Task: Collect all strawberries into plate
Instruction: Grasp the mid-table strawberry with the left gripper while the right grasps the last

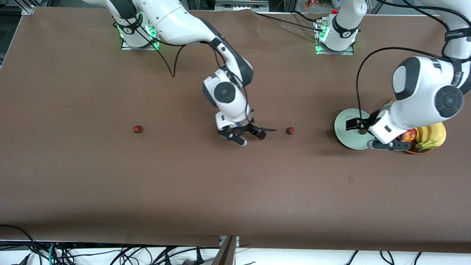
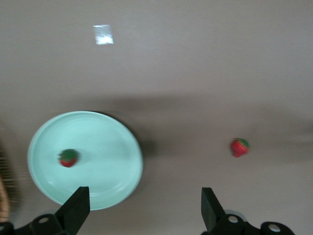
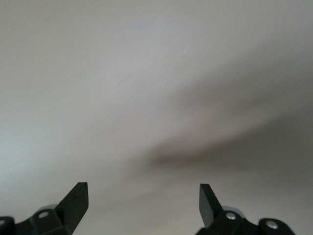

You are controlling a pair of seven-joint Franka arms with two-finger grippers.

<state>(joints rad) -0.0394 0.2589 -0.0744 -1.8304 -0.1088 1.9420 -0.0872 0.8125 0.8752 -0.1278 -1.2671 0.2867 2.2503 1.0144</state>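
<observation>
The plate (image 1: 347,129) sits toward the left arm's end of the table and holds one strawberry (image 2: 68,158), just left of centre in the left wrist view. Beside the plate, a basket (image 1: 419,149) holds bananas (image 1: 432,136) and an apple (image 1: 409,136).

Three strawberries show in all: one in the plate and two on the bare table (image 1: 235,191). One loose strawberry (image 1: 290,130) lies between the plate and the right gripper (image 1: 250,135). The other (image 1: 137,129) lies well apart, toward the right arm's end.

The left gripper (image 1: 362,137) hangs over the plate, fingers apart and empty. The right gripper is low over mid-table, fingers also spread, holding nothing.
</observation>
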